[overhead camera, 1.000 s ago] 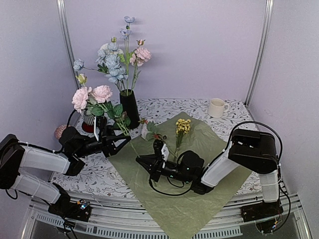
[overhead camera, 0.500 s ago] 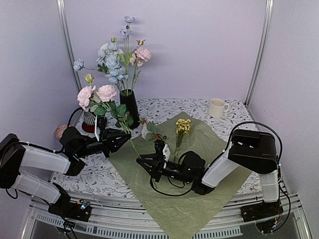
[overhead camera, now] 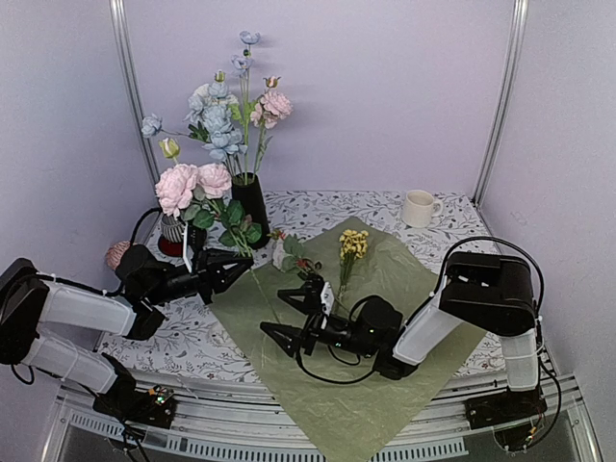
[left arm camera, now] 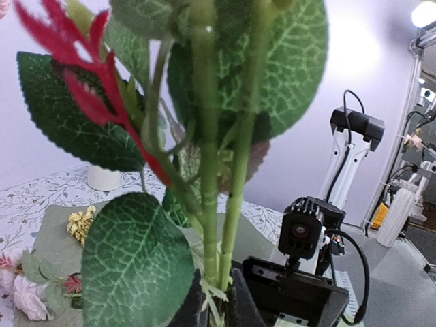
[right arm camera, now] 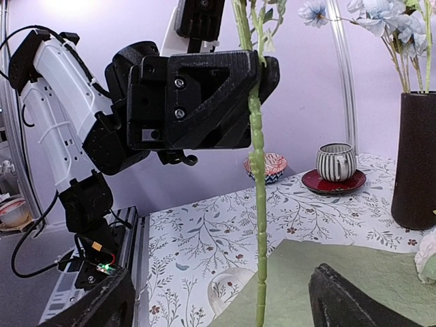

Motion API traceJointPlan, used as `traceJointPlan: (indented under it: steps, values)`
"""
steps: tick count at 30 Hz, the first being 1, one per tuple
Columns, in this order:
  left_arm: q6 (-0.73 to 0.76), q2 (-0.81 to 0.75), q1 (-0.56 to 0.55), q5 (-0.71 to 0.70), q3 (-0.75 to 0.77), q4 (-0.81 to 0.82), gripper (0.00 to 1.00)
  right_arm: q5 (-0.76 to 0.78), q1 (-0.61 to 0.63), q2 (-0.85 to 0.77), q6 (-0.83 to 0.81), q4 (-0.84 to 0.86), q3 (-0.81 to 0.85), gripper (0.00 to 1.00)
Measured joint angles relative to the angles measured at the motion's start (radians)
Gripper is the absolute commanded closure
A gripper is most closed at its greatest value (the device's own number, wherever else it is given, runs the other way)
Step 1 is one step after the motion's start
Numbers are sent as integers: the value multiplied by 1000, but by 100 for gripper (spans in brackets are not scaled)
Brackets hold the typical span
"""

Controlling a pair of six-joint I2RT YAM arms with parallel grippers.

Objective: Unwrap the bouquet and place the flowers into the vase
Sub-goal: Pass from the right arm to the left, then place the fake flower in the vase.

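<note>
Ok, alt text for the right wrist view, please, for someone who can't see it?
The left gripper is shut on a green flower stem that hangs straight down mid-frame. The right gripper stands open around its lower end, not touching. Behind, right: striped cup on a red saucer, black vase.

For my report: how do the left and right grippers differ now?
The left gripper is shut on the stem of the pink flowers; the right gripper is open, holding nothing. The left gripper is by the green paper's edge; the right gripper is over its middle. Both are black.
</note>
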Motion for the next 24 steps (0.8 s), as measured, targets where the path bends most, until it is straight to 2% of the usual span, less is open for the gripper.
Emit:
traceJointPlan:
  steps: [2,16,24]
  values:
    - [3,0,0,-5,0,-4,96,0,0,0,0,6,-4,0]
    - [45,-23,0,-56,1,-65,98,0,0,2,0,31,-38,1]
    - [92,-142,1,-279,-26,-166,100,4,0,2,0,32,-82,1]
